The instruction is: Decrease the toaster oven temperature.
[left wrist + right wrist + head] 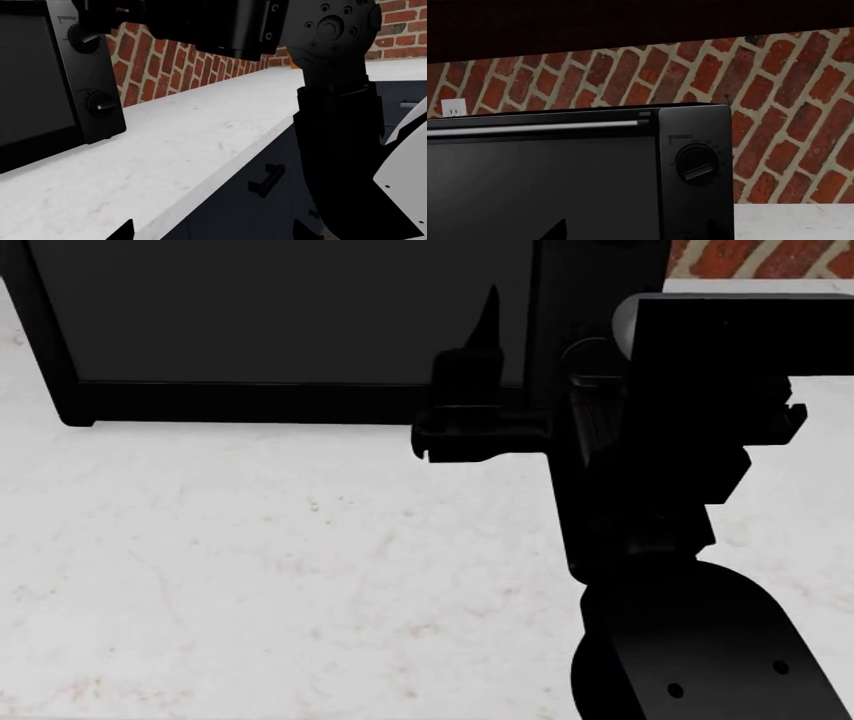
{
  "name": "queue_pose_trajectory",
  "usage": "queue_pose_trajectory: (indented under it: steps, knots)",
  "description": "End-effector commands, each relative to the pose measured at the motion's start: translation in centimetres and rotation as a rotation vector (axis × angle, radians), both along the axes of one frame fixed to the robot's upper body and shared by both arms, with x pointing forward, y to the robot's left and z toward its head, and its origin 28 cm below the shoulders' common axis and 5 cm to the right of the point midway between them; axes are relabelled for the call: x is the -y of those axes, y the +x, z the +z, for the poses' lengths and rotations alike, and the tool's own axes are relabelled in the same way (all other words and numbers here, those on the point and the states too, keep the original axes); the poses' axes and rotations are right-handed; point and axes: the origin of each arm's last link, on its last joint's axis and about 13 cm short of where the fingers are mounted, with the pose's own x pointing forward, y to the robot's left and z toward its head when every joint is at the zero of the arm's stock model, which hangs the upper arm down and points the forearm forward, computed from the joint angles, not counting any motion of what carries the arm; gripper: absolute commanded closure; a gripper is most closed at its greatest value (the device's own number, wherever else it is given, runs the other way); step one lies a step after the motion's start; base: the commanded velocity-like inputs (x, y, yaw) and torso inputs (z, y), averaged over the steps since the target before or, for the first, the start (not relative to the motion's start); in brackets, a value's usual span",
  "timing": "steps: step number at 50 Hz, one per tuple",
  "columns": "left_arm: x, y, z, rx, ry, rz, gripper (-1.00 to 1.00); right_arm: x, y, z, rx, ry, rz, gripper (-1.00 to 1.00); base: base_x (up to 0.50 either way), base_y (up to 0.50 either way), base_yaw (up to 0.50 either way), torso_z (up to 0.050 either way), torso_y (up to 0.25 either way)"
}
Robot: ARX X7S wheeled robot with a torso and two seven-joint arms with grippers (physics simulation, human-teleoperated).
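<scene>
The matte-black toaster oven [560, 175] stands on the white counter against the brick wall. Its dark glass door has a bar handle [534, 128], and its side panel carries an upper knob [696, 164]. In the left wrist view the panel shows both the upper knob [83, 37] and a lower knob [100, 104]. My right gripper [637, 232] is open and empty, a short way in front of the oven, below the upper knob and not touching it. In the head view one of its fingers [487, 325] points at the oven front [280, 320]. My left gripper [213, 232] is open and empty over the counter's front edge.
The white counter [267, 570] stretches in front of the oven. Dark navy drawers with a bar handle [267, 180] lie under the counter edge. My right arm [333, 100] crosses the left wrist view. A wall outlet [452, 106] sits on the brick wall behind the oven.
</scene>
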Motion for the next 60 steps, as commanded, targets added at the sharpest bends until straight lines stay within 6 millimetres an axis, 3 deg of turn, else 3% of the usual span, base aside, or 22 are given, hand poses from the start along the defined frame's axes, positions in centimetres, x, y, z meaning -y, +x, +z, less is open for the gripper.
queue_pose_trajectory:
  steps: [1,10,21,36,60]
  knots:
    - [0.0,0.0,0.0,0.0,0.0,0.001,-1.0,0.1,-0.2,-0.3,-0.012,0.001,-0.001,-1.0,0.26,-0.04,0.0,0.0,0.0]
    - [0.0,-0.1,0.0,-0.002,0.001,-0.002,-1.0,0.4,-1.0,-0.3,-0.054,-0.028,-0.045,-1.0,0.05,0.0,0.0,0.0,0.0]
    - [-0.1,0.4,0.3,-0.002,0.003,-0.007,-1.0,0.6,-1.3,2.1,-0.119,0.115,0.028,-1.0,0.0,0.0,0.0,0.0,0.0]
    - [0.0,1.5,-0.1,-0.008,0.001,-0.016,-1.0,1.1,-1.7,3.8,-0.149,0.183,-0.047,-1.0,0.0,0.0,0.0,0.0,0.0]
    - [0.0,2.1,-0.9,-0.019,-0.011,-0.018,-1.0,1.1,0.9,4.6,-0.194,0.268,-0.113,-1.0,0.0,0.0,0.0,0.0,0.0]
